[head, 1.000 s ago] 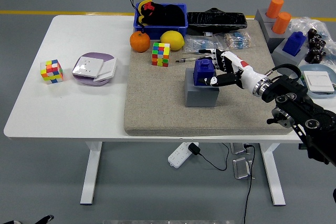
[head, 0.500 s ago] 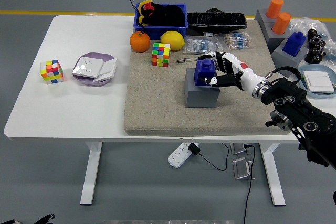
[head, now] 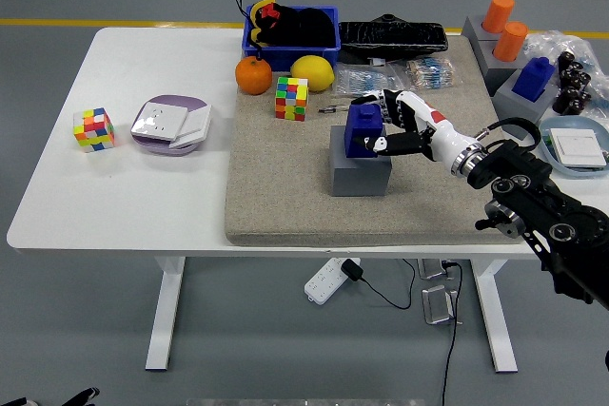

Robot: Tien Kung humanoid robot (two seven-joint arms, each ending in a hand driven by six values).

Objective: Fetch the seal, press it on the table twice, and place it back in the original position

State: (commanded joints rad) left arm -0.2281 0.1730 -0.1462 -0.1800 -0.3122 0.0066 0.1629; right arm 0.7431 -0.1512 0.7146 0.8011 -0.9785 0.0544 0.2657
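The blue seal point(head: 361, 129) stands on a grey block point(head: 359, 173) in the middle of the beige mat point(head: 285, 197). My right hand point(head: 379, 124) reaches in from the right and is shut on the seal, with fingers point(head: 371, 99) over its top and the thumb against its front face. The seal's right face is hidden by the hand. The black right arm point(head: 533, 202) stretches back to the lower right corner.
A Rubik's cube point(head: 292, 99), an orange point(head: 253, 75), a lemon point(head: 312, 73) and a blue bin point(head: 291, 29) lie behind the seal. At far right stand grey blocks with orange cylinders point(head: 501, 26) and a second blue seal point(head: 534, 78). Another cube point(head: 94, 129) and a purple-white box point(head: 171, 125) sit left.
My right hand has pushed a little to the left, and the seal with its grey block has shifted left with it.
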